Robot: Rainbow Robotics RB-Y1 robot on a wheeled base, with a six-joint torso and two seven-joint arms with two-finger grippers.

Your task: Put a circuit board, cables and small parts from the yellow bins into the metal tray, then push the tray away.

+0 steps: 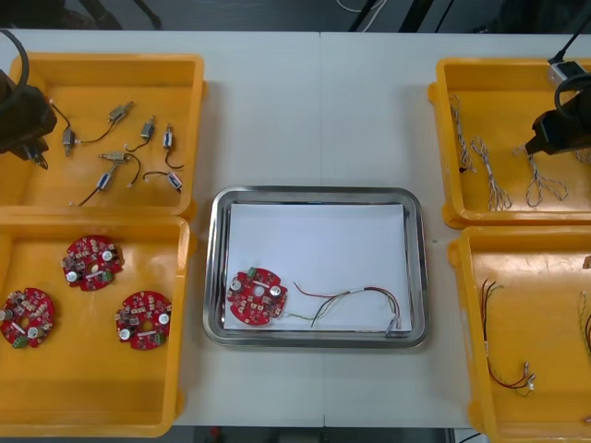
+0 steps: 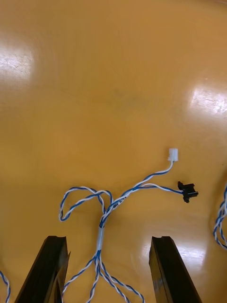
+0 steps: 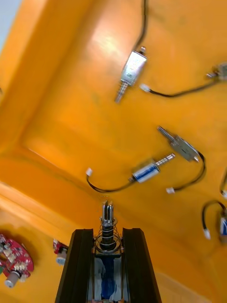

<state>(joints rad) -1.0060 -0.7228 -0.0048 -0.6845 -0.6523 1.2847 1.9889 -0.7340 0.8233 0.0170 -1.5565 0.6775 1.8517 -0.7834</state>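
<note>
Shiny metal tray [image 1: 417, 268] sits on the desk [image 1: 314, 111], holding a red circuit board [image 1: 257, 297] and a red and yellow cable [image 1: 355, 300]. Beyond the tray's left, over a yellow bin [image 1: 111, 61], the left claw [image 3: 108, 231] is clamped on a small metal part [image 3: 108, 214]. Beyond its right, the right claw [image 2: 108, 241] stands apart, straddling a twisted blue and white cable [image 2: 113, 206]; best to descend straight and close on the bundled middle, not a loose loop.

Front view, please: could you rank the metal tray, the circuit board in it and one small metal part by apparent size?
1. metal tray
2. circuit board
3. small metal part, in the far left yellow bin
</note>
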